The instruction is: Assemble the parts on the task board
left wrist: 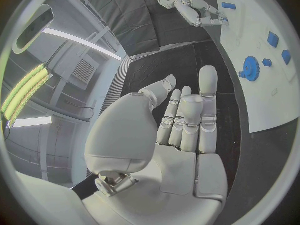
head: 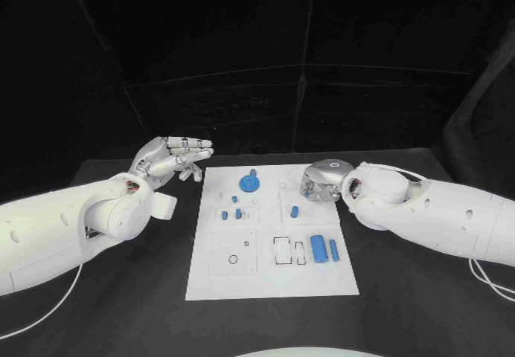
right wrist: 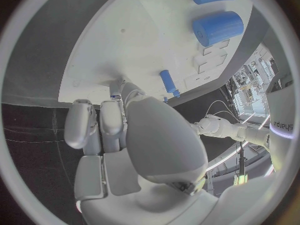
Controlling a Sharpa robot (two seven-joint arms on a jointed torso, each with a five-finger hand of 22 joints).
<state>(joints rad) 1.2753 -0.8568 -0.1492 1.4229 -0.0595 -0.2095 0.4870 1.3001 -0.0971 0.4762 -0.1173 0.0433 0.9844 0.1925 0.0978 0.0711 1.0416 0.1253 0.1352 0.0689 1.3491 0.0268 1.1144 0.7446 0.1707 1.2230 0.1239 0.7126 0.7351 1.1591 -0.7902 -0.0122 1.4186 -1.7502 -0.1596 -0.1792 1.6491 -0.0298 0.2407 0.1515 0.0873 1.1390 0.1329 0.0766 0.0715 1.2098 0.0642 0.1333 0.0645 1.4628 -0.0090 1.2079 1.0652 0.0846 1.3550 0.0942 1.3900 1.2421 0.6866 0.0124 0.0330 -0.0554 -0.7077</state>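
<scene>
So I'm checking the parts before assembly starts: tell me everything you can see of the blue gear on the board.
The blue gear is a flat toothed disc, matte like plastic, with a raised hub and a short stub at its far edge. It lies flat near the far edge of the white task board, left of centre. Neither hand touches it: the left hand hovers off the board's far left corner. The left wrist view shows its teeth and hub.

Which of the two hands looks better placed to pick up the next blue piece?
Probably the right hand: it hangs curled over the task board near a small blue peg. The left hand is raised off the board's left edge, holding nothing.
</scene>
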